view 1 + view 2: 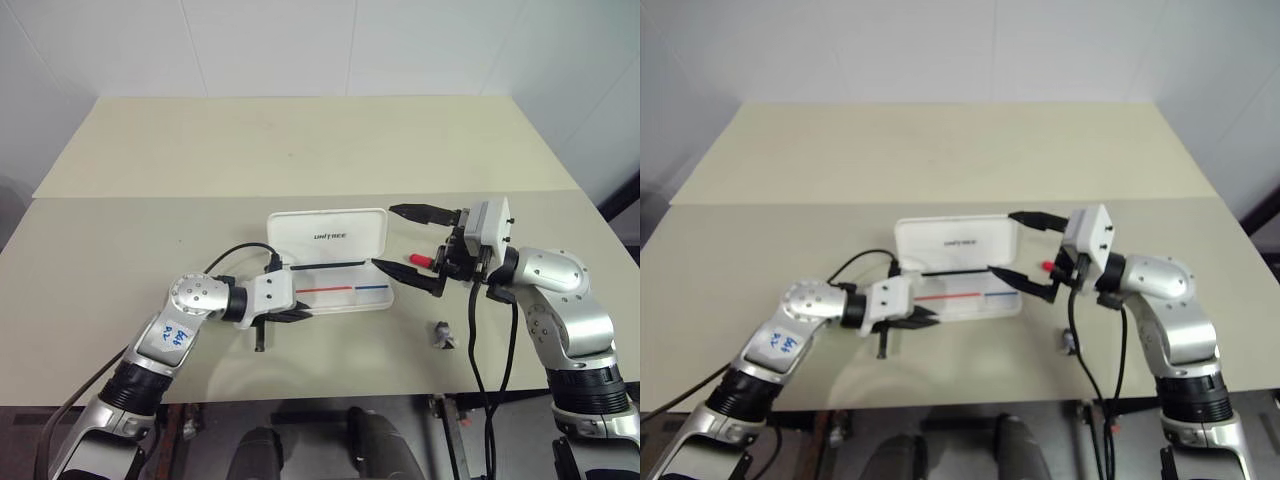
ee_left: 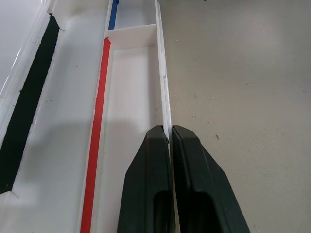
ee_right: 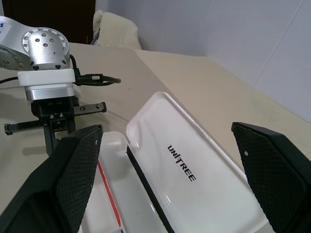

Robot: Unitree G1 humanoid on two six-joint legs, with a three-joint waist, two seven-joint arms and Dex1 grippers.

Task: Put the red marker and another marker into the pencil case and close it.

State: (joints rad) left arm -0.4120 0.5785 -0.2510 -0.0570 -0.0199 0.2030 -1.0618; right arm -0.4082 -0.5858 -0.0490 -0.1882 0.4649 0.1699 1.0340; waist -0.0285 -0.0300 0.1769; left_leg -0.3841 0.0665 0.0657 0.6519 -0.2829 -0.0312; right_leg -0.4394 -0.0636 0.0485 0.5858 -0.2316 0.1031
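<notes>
Two grippers flank the white hard plastic pencil case (image 1: pixel 330 262), open on the table with its lid back. The left gripper (image 2: pixel 170 141) has its fingers pressed together on the tray's near wall; the right gripper (image 1: pixel 415 248) hangs spread wide just off the case's other end. A red marker tip (image 1: pixel 419 259) peeks out behind its lower finger. Steadying the tray squarely should help while markers go in. "UNITREE" is printed inside the lid.
</notes>
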